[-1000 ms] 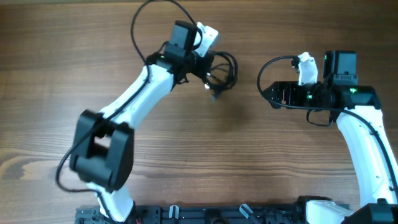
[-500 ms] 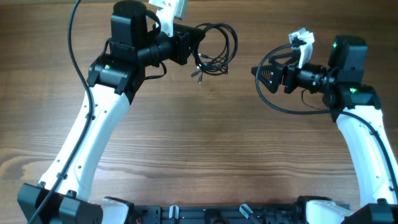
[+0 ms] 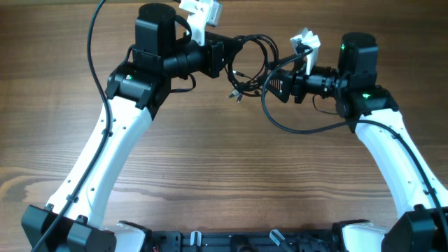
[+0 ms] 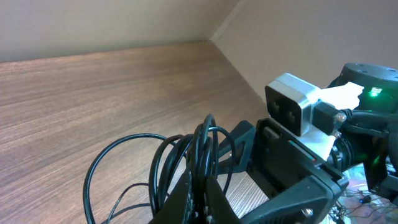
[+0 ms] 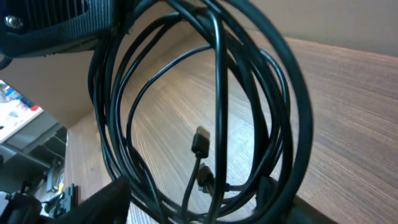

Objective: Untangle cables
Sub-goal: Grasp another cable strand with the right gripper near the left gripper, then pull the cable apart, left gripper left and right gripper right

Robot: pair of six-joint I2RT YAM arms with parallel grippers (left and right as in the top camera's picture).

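The cables [image 3: 253, 63] are a coil of thin black cords, held above the wooden table [image 3: 210, 161] at the back middle, with plug ends [image 3: 236, 92] dangling. My left gripper [image 3: 225, 57] is shut on the coil's left side; in the left wrist view its jaws [image 4: 202, 202] pinch several strands of the cables [image 4: 180, 155]. My right gripper [image 3: 271, 85] is open at the coil's right side. In the right wrist view the cables [image 5: 217, 74] fill the frame, strands pass between my open fingers [image 5: 193, 202], and a small plug [image 5: 200, 142] hangs in the middle.
A thicker black robot wire [image 3: 301, 127] loops below my right gripper, and another [image 3: 91, 42] arcs beside my left arm. A black rail [image 3: 245, 241] runs along the table's front edge. My right gripper's body [image 4: 292, 174] stands close in front of the left wrist camera.
My right arm has swung left, bringing its open gripper up to the coil. My left gripper has risen, still holding the coil off the table.
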